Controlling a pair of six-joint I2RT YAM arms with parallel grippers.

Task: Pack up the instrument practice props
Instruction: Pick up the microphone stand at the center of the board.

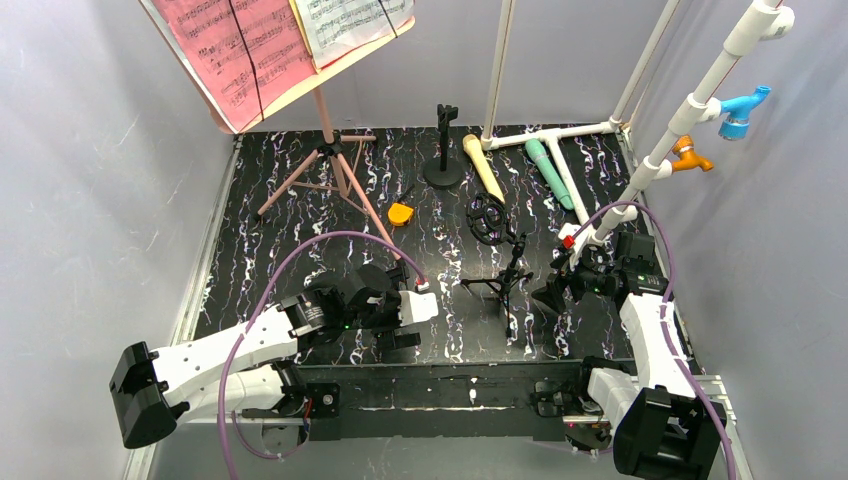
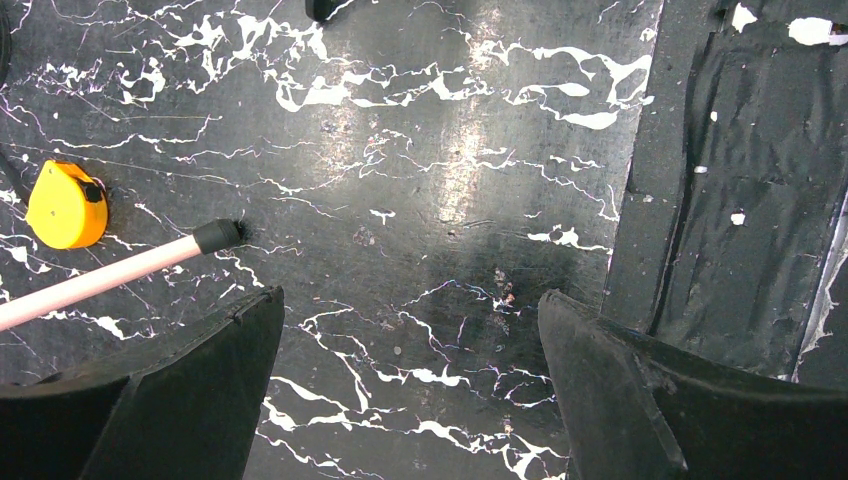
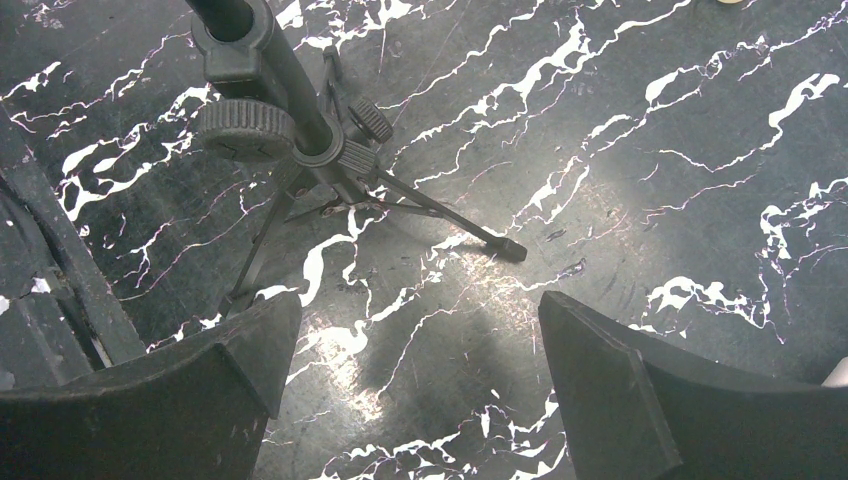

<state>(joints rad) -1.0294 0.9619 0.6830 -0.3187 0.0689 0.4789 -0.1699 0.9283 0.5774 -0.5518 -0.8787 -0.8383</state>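
The pink music board [image 1: 232,60] stands at the back left on pink tripod legs [image 1: 335,175]. It holds a pink sheet [image 1: 228,40] and a white sheet [image 1: 345,22]. A beige toy microphone [image 1: 483,167] and a teal toy microphone [image 1: 550,172] lie at the back, by the white pipes. My left gripper [image 1: 398,335] is open and empty, low over the mat [image 2: 410,298]; one pink leg's black tip [image 2: 218,236] lies ahead to its left. My right gripper [image 1: 553,295] is open and empty [image 3: 420,300], just right of a small black tripod stand [image 3: 300,140].
An orange tape measure [image 1: 401,214] sits near the pink leg and also shows in the left wrist view [image 2: 65,205]. A black round-base stand [image 1: 443,150] is at the back. The black tripod stand [image 1: 500,262] carries a ring mount. A white pipe frame [image 1: 690,105] with blue and orange fittings rises on the right.
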